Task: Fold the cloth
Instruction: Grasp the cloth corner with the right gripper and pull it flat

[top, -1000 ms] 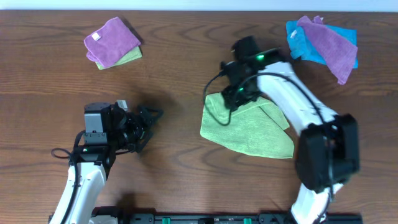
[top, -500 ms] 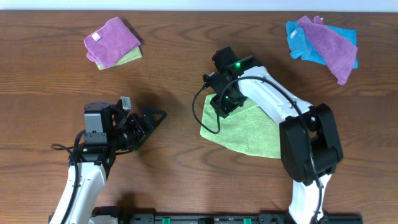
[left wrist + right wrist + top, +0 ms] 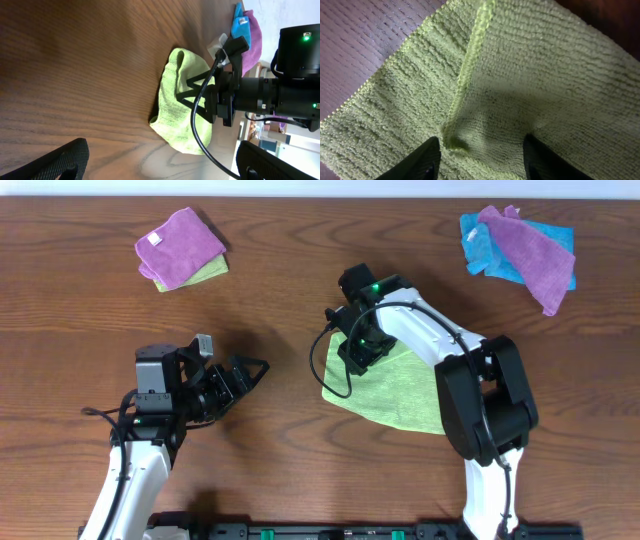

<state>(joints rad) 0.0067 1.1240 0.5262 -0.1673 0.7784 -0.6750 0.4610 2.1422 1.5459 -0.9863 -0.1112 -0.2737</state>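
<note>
The lime-green cloth [image 3: 400, 395] lies on the wooden table right of centre, partly doubled over itself. In the right wrist view a folded layer [image 3: 540, 75] rests on the lower layer [image 3: 395, 110], its hem running up the middle. My right gripper [image 3: 358, 350] is low over the cloth's upper left part, open, with both fingertips [image 3: 427, 160] spread on the cloth and a small bunch of fabric between them. My left gripper [image 3: 245, 375] is open and empty, left of the cloth, above bare table. The left wrist view shows the cloth [image 3: 172, 107] with the right gripper [image 3: 210, 97] on it.
A purple cloth on a green one [image 3: 180, 248] lies at the back left. A blue cloth [image 3: 485, 242] under a purple one [image 3: 535, 250] lies at the back right. The right arm's black cable [image 3: 325, 365] loops over the cloth's left edge.
My right gripper has moved left and slightly toward the front across the cloth, and the cloth's right side is now hidden under my right arm. My left gripper has turned slightly in place.
</note>
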